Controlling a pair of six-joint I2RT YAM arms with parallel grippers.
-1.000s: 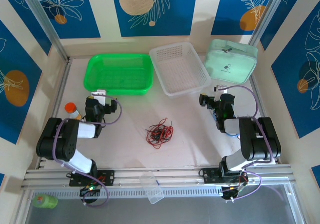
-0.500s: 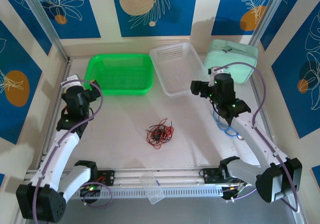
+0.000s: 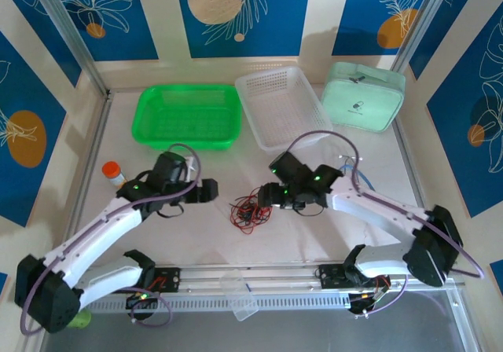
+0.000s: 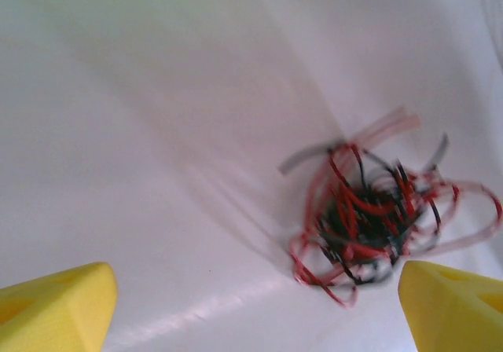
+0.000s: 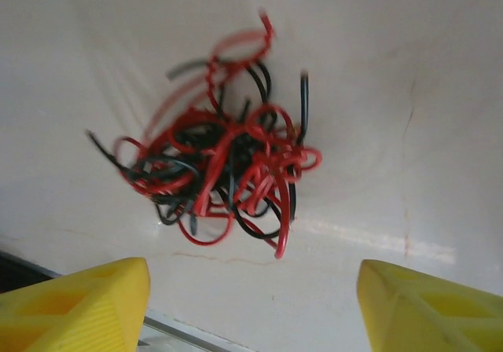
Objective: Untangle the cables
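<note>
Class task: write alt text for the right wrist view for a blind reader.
A tangled clump of thin red and black cables lies on a white table. The open jaws' yellow fingertips sit in the bottom corners, clear of it.

The top camera looks steeply down from above the near edge over the whole desk [image 3: 236, 250]. Both wrist cameras look closely from opposite sides at the cables [image 3: 251, 209] mid-desk.

Cables [image 3: 250, 209] red and black. My fingers [image 4: 55, 309] yellow, both sides. Table [image 3: 196, 234] white. Green basket [image 3: 189, 116], white mesh basket [image 3: 283, 112], mint case [image 3: 363, 97]. Walls [image 3: 244, 14] blue with white leaf print and orange discs.
</note>
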